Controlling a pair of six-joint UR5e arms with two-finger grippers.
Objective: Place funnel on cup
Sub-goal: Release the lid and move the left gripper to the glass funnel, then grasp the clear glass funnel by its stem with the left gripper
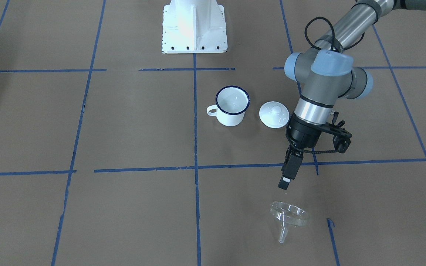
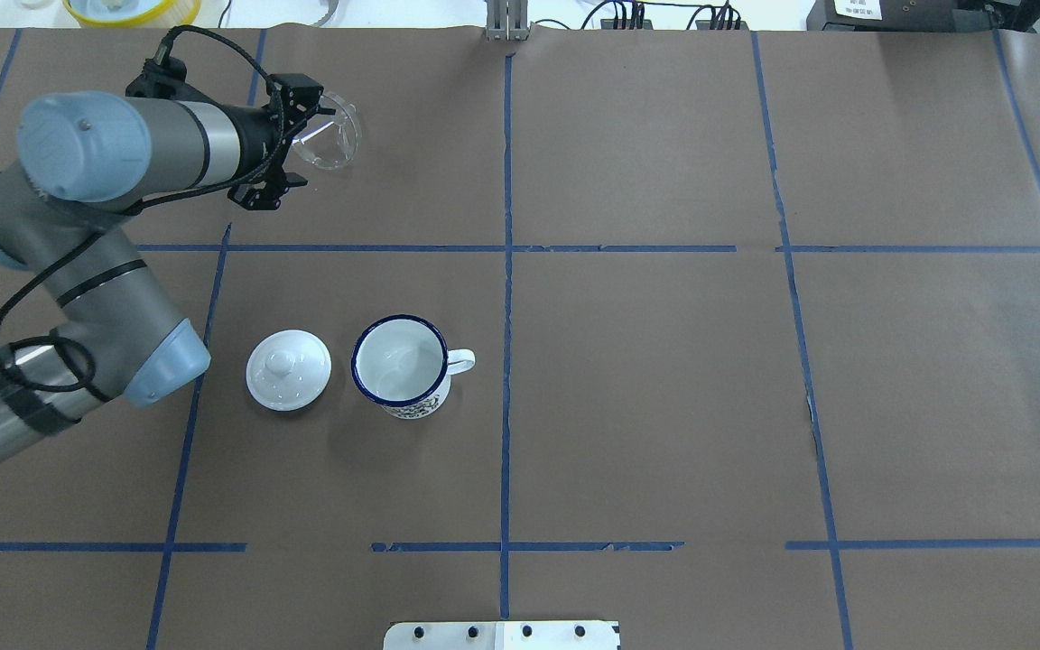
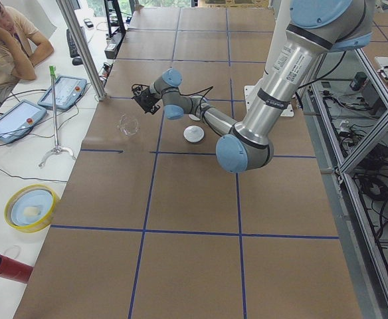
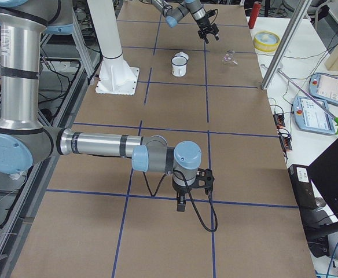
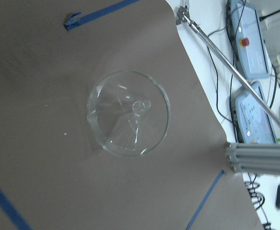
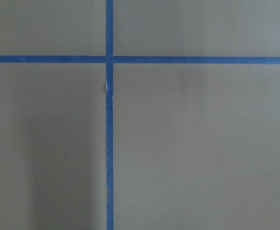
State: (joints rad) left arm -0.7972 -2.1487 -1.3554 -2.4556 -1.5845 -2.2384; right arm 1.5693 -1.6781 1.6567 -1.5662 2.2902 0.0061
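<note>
Reaching for the funnel looks to be the step in hand, since nothing is lifted yet. Over the brown-papered table (image 2: 664,406) the left arm (image 2: 96,235) stretches out past the cup (image 1: 232,107), on the robot's left of it. The left gripper (image 1: 285,183) hangs tilted above the paper, farther from the robot than the cup. Its fingers are parted wide, though they show edge-on and the wrist camera catches none of them. The right arm (image 4: 99,145) is low and well apart from the cup, toward the robot's right end. The right gripper (image 4: 180,204) is equally open. The cup stands upright with its mouth open and its handle turned to the robot's right. A white knobbed lid (image 1: 274,114) lies just beside the cup on the robot's left, not touching it. The clear funnel (image 1: 288,216) lies tipped on its rim and stem, well beyond the cup and just past the left gripper, untouched. Next, I judge, the gripper must descend, close on the rim, turn the stem downward and carry it back over the cup. The lid sits close to that path, and the smooth rim may slip.
</note>
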